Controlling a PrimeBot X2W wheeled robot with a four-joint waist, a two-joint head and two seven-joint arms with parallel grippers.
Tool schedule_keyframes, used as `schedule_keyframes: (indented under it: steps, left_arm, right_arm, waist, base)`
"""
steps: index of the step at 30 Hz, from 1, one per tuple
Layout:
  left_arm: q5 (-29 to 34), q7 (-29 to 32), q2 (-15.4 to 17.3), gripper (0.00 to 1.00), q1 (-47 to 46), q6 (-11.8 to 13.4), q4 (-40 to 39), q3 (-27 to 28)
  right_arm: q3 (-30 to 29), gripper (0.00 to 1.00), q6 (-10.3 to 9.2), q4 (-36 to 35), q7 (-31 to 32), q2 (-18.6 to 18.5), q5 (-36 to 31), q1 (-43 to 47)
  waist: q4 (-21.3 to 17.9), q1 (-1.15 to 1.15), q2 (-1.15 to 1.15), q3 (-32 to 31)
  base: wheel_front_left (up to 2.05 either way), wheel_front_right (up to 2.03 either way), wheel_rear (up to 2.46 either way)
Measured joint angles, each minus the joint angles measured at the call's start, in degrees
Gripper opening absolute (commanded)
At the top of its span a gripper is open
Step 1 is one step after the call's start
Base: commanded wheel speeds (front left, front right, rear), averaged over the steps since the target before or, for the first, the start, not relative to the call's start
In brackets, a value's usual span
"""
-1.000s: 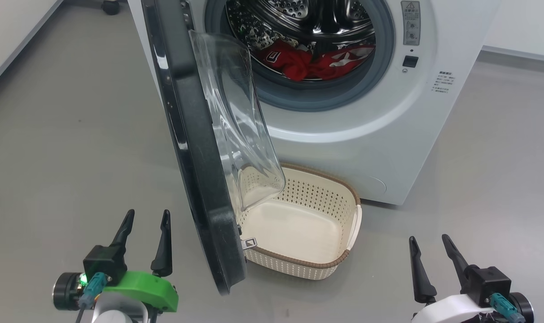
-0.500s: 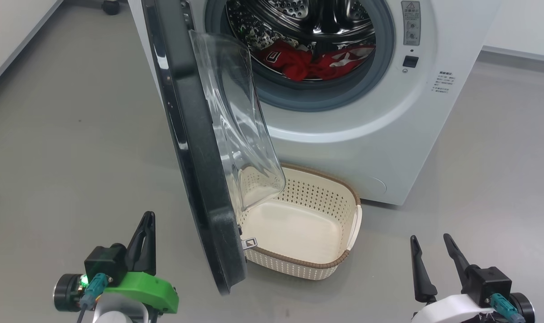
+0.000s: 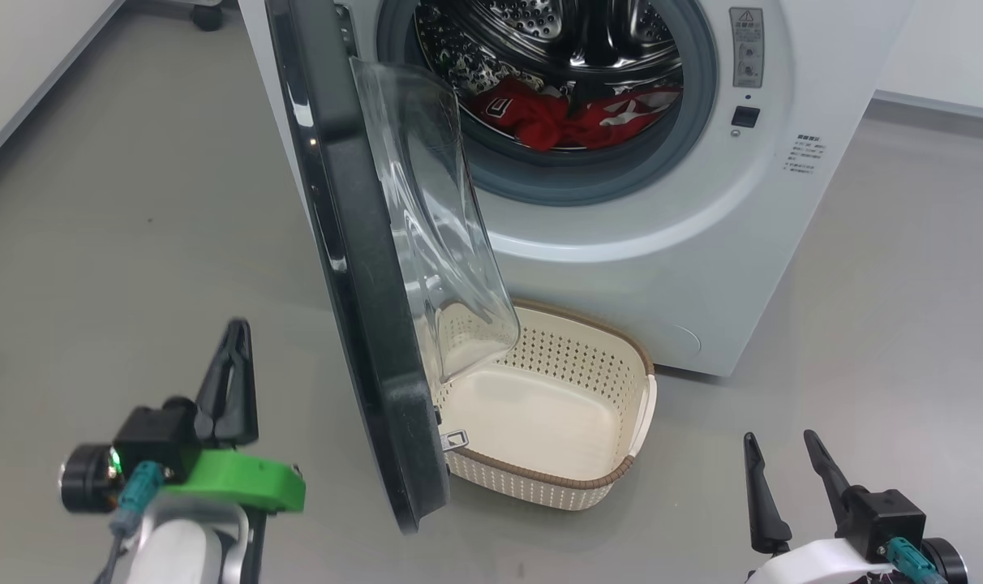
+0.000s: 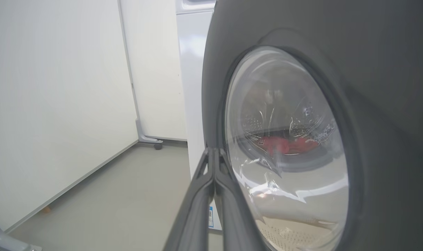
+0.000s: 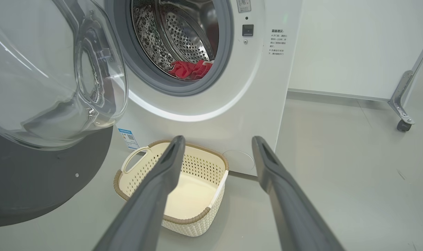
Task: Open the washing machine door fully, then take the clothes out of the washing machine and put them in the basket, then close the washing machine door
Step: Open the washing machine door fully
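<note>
Halfway open, the door stands left of the drum holding red clothes, left gripper (fingers pressed together) beside its outer face, right gripper spread; drawing its near edge leftward should swing it wide.

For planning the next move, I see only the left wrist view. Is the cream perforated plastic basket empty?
Observer: Yes, the cream perforated plastic basket with the brown rim is empty.
Operator: Where does it stand?
Observer: On the grey floor, close before the big white washing machine, right of the open round black-rimmed glass door.
Operator: And the right gripper?
Observer: The right gripper is open, holds nothing, and is low at the basket's right.
</note>
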Motion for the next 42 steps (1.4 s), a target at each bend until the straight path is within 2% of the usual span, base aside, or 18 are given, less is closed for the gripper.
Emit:
schedule_keyframes:
  steps: [9,15,22,29,35,42]
  left_arm:
    - [3.13,-0.19,0.04,0.00,-5.63,0.25,-13.06,0.47]
    - [4.81,-0.34,0.05,0.00,-7.73,-1.09,-20.85,-3.13]
    - [4.81,-0.11,0.09,0.00,-6.67,-3.37,-22.67,-8.46]
    - [2.72,5.46,0.34,0.00,-2.00,-6.24,-24.74,-15.02]
    - [-0.33,10.89,0.64,0.00,2.27,-6.90,-25.01,-18.71]
    - [-1.87,16.55,1.01,0.00,7.02,-6.89,-24.12,-20.22]
  right_arm:
    - [-0.45,1.00,0.00,0.01,0.00,0.74,-0.37,0.37]
    - [-0.42,1.00,0.01,0.08,0.00,1.04,-0.55,0.85]
    - [-0.05,1.00,0.07,0.36,0.00,1.36,-0.64,1.20]
    - [-0.07,1.00,0.07,0.56,0.00,1.41,-1.13,1.70]
    - [-0.09,1.00,0.14,0.69,0.00,1.46,-1.27,2.06]
    - [-0.09,1.00,0.58,0.77,0.00,1.66,-1.64,2.08]
  waist:
    - [0.73,0.00,0.00,-1.04]
    - [0.89,0.00,0.00,-1.64]
    - [0.65,0.00,0.00,-2.36]
    - [0.29,0.00,0.00,-2.78]
    - [0.21,0.00,0.00,-2.72]
    - [0.16,0.00,0.00,-2.40]
  base:
    - [0.00,0.00,0.00]
    - [0.00,0.00,0.00]
    - [0.00,0.00,0.00]
    - [0.00,0.00,0.00]
    - [0.00,0.00,0.00]
    - [0.00,0.00,0.00]
